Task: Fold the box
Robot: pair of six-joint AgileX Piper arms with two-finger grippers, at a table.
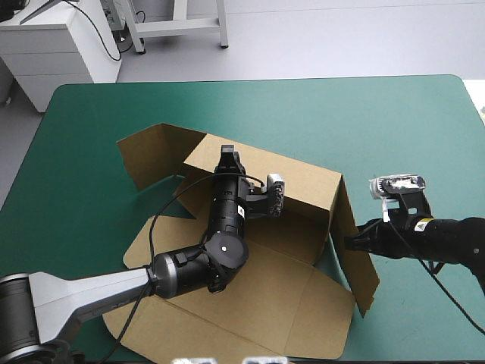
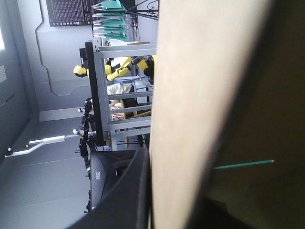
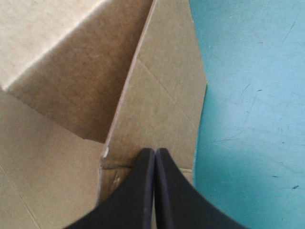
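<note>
High view, centre: clamps rear wall [image 1: 303,186] of the box [image 1: 258,284] with left end effector [image 1: 227,153] to hold it upright; right of frame, touches side wall [image 1: 362,265] from outside with closed right end effector [image 1: 350,242], likely for tucking.

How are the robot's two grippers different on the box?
The left gripper pinches the back wall of the box at its top edge; the right gripper, fingers shut together, only touches the side wall from outside. The left gripper reaches in across the box; the right gripper hangs over the teal-green cover. Both have black fingers and meet brown board.
</note>
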